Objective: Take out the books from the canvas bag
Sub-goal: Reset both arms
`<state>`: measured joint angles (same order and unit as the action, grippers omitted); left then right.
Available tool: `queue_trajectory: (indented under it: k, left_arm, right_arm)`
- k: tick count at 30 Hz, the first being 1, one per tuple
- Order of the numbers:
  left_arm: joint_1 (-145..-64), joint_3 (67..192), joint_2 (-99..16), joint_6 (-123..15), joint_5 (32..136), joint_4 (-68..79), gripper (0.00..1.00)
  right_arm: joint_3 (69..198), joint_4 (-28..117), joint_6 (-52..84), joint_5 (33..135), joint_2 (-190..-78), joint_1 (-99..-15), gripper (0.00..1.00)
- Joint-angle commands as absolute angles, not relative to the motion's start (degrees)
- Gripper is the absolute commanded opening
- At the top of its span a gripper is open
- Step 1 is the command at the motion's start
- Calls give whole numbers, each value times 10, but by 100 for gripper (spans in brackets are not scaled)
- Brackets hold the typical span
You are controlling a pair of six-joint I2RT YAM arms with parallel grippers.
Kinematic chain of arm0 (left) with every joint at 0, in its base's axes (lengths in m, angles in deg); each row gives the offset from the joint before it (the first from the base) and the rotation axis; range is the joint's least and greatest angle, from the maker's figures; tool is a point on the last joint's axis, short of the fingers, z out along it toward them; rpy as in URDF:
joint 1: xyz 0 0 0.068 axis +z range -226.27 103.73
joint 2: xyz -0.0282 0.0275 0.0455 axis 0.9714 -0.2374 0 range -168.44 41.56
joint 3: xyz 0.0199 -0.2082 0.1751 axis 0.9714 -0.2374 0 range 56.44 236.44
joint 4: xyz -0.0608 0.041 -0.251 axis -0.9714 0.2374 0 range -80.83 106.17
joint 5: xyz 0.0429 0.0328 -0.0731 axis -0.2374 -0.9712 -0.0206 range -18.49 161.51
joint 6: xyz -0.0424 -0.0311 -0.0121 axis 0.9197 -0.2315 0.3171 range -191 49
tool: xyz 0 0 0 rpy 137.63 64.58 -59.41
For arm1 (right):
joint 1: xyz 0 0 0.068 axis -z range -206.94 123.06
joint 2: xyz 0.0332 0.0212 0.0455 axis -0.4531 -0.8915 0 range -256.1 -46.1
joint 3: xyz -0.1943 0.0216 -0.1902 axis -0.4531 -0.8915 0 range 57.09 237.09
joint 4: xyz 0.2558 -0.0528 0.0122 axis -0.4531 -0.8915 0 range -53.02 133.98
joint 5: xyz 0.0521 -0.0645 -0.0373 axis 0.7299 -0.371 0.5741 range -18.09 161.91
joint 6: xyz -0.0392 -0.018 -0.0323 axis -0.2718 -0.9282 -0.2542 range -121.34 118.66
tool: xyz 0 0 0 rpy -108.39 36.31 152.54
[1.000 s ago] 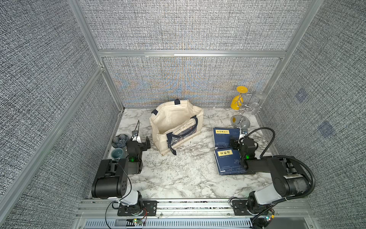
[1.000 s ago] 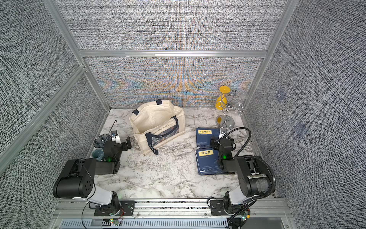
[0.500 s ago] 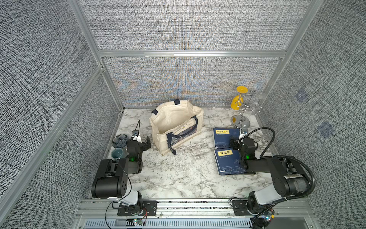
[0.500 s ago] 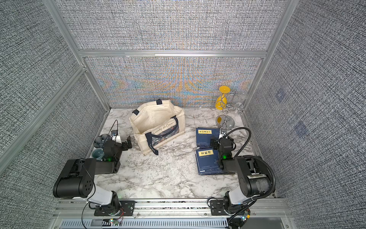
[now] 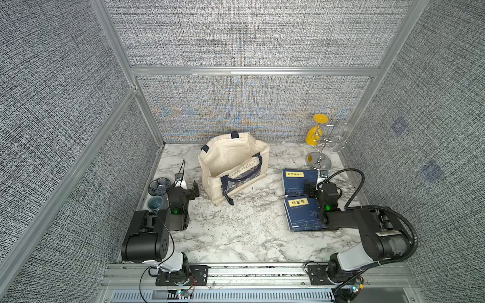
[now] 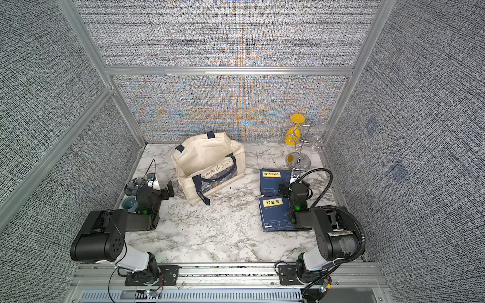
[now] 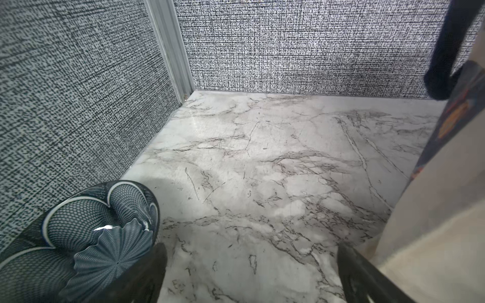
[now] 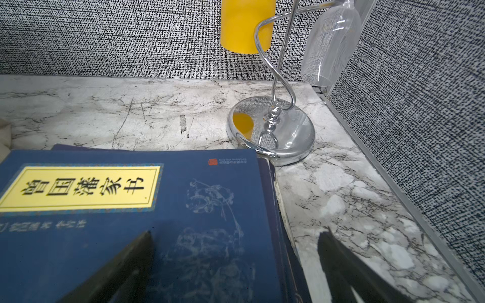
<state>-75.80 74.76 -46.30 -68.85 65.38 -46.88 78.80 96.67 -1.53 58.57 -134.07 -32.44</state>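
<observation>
The cream canvas bag [image 5: 233,165] [image 6: 207,162] stands open at the back middle of the marble table, and only pale lining shows in its mouth. Two navy books with yellow labels lie flat to its right, one farther [image 5: 295,181] [image 6: 271,181] and one nearer [image 5: 301,213] [image 6: 274,215]. My right gripper [image 5: 315,183] [image 8: 233,241] hovers open over the right edge of the far book [image 8: 131,210], holding nothing. Left of the bag [image 7: 446,210], my left gripper [image 5: 189,185] [image 7: 249,259] is open and empty above bare marble.
A dark flower-shaped dish [image 5: 160,183] [image 7: 78,236] and a teal cup [image 5: 156,203] sit by the left wall beside my left arm. A chrome glass rack [image 5: 319,157] [image 8: 273,128] with a yellow glass and a clear glass [image 8: 328,44] stands in the back right corner.
</observation>
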Motion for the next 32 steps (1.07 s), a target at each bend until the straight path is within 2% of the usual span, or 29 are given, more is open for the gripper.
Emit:
queue_trajectory:
  k: [1,8,11,12,17,21,32]
  left_arm:
    - [-758,748,-462,-684,643,-489,100]
    - [-758,748,-462,-684,644,-489,100]
    - [-756,743,-462,-719,746,-497,100]
    - [-755,741,-459,-718,749,-496,100]
    - [-753,749,-458,-680,663,-480,100]
    - [-753,757,-461,-701,713,-470,100]
    - [-753,762,-464,-701,712,-462,100]
  right_arm:
    - [787,952,-23,583,-1343,-325,99]
    - [787,951,-23,583,-1343,-325,99]
    - [787,951,-23,583,-1343,-325,99]
    - [787,951,-23,583,-1343,-325,99]
    - [787,952,-23,583,-1343,-325,99]
    - [787,951,-23,583,-1343,-325,99]
    - [787,952,-23,583,-1343,-325,99]
